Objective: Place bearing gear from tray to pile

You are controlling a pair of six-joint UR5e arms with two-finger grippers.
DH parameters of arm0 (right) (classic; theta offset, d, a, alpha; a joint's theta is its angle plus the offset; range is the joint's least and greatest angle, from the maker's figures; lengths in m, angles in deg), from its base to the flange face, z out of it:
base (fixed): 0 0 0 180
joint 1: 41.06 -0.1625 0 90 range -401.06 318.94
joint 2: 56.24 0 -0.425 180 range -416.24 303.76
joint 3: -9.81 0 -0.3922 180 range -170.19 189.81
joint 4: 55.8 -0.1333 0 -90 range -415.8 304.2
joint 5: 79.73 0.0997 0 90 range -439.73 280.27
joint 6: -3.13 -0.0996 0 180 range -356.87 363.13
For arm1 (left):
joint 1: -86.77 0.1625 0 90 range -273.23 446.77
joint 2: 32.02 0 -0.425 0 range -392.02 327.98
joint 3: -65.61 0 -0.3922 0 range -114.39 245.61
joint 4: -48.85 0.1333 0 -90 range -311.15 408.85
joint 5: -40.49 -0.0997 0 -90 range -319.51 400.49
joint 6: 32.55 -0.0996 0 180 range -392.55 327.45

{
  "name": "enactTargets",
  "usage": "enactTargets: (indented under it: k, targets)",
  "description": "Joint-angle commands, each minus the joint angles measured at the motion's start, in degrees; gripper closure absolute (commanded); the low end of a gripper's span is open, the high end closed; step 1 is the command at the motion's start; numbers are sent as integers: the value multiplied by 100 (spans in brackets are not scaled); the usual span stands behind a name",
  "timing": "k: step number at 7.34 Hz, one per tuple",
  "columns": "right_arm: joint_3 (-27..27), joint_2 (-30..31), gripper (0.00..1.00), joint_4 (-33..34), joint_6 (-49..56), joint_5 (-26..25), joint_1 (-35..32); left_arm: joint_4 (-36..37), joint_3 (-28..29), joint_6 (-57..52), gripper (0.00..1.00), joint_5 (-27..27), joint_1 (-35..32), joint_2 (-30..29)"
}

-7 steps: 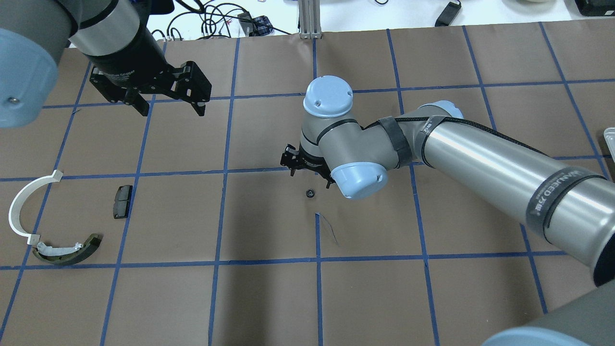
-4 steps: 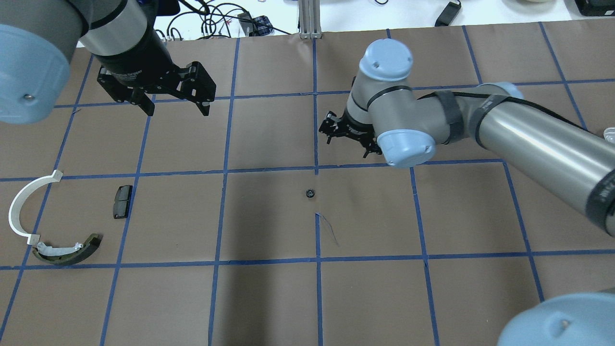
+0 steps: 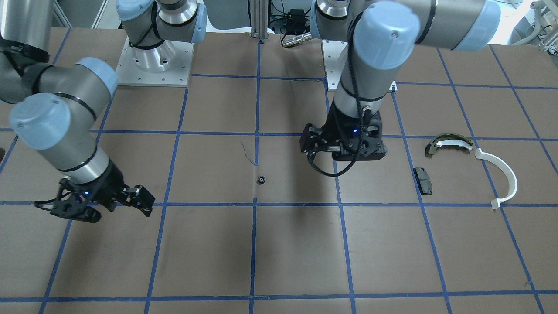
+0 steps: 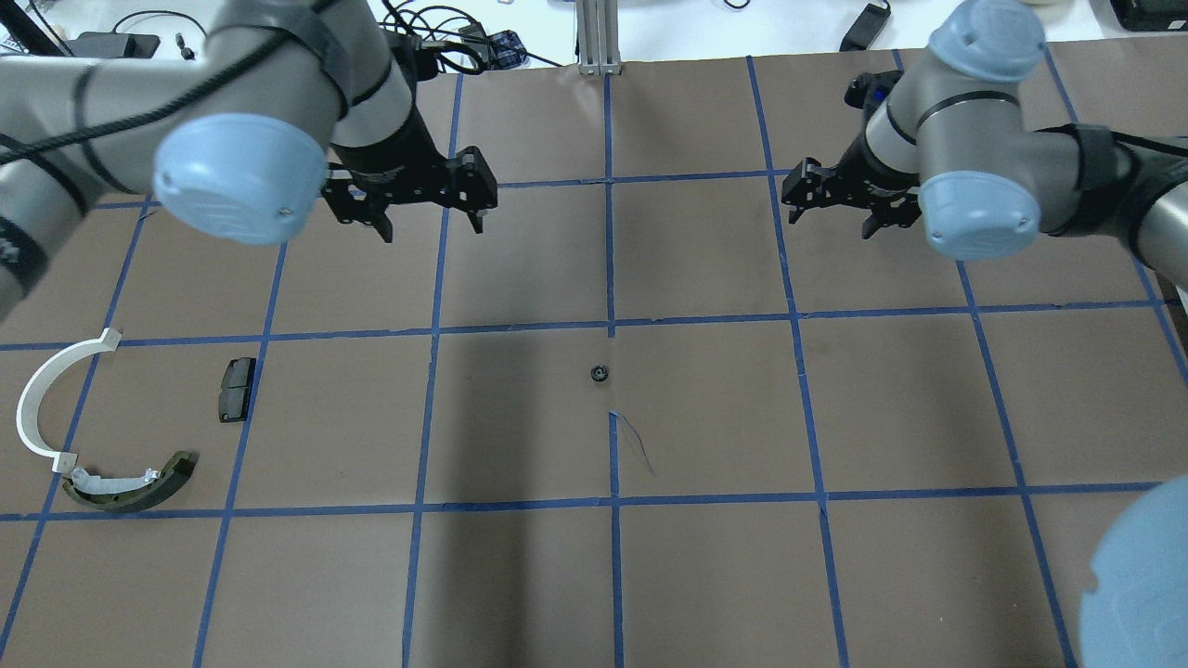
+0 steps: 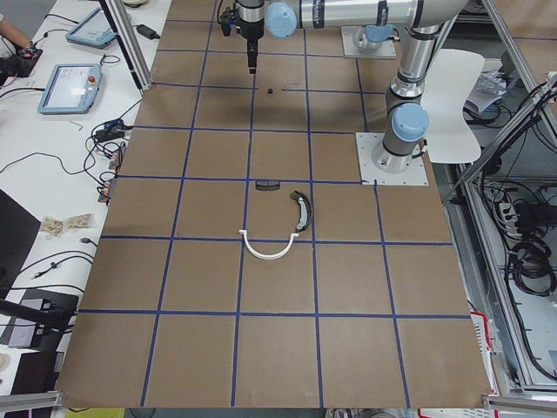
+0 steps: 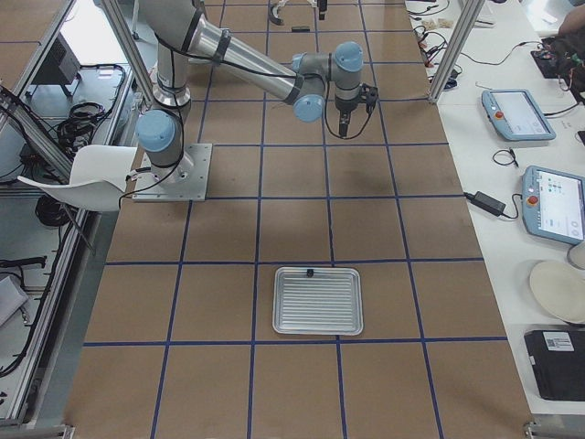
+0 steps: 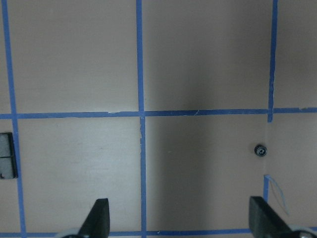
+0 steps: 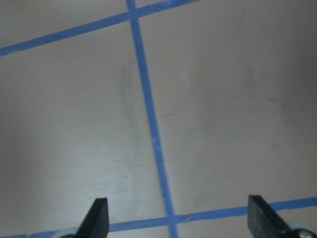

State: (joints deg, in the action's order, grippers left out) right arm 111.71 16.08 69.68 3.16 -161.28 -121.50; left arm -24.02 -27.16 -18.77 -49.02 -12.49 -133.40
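Seeing bearing gear (image 4: 600, 373) alone mid-table — left gripper (image 4: 432, 221) at its 10 o'clock, right gripper (image 4: 829, 221) at 2, both jaws spread, empty; we log pile (image 4: 130, 489) at 9.

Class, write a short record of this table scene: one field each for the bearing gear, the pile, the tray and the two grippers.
bearing gear: lies alone mid-table beside a blue tape line, held by nothing
pile: white half-ring, brake shoe and black pad, loose on the robot's left side, well apart from the gear
tray: at the table's end on the robot's right
left gripper: above the table, jaws apart, empty
right gripper: above the table, jaws apart, empty
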Motion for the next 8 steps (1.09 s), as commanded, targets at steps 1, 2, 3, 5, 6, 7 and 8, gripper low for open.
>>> enactTargets:
  k: [1,2,3,5,6,7,8]
  targets:
    - [-47,221,0,-603,1610,8,1191,730,-250,905,0,-32,-628,-688]
    - [-47,230,0,-639,2006,17,1571,783,-346,916,0,-32,-822,-908]
    - [-39,221,0,-622,3367,8,1949,1132,-652,925,0,-32,-937,-1041]
    - [-56,177,0,-578,4616,8,2679,2508,-1451,934,0,-14,-990,-1138]
    - [-56,160,0,-595,5577,25,2909,2968,-1690,1125,0,3,-990,-1208]
    - [-56,151,0,-517,6666,34,3024,3068,-1709,1206,0,4,-1034,-1314]
    - [-65,142,0,-534,7556,52,3391,3104,-1675,1206,0,-14,-1191,-1402]
